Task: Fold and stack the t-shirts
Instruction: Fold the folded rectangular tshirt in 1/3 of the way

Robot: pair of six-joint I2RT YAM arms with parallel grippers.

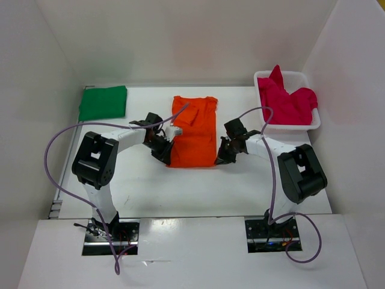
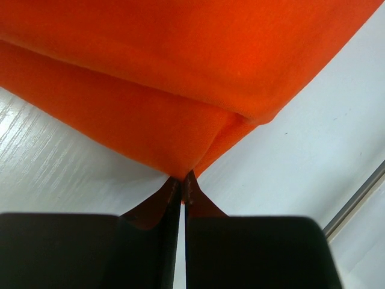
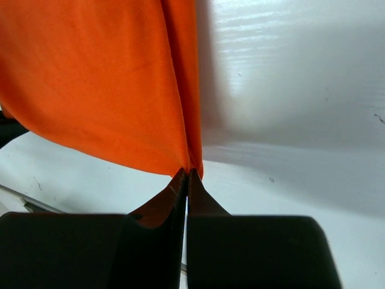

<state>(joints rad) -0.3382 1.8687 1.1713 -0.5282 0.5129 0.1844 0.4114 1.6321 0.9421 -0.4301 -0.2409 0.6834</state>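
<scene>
The orange t-shirt (image 1: 194,129) lies mid-table, folded lengthwise into a long strip with a sleeve flap on top. My left gripper (image 1: 166,158) is shut on its near left corner (image 2: 180,171). My right gripper (image 1: 220,159) is shut on the near right corner (image 3: 191,168). Both corners are pinched between the fingertips, and the cloth rises from them in the wrist views. A folded green t-shirt (image 1: 103,102) rests at the far left. The magenta-red t-shirt (image 1: 286,102) lies crumpled in the white basket (image 1: 293,126) at the far right.
White walls close in the table on the left, back and right. Purple cables loop from both arms over the near table. A metal strip (image 2: 358,198) runs along the table's left edge.
</scene>
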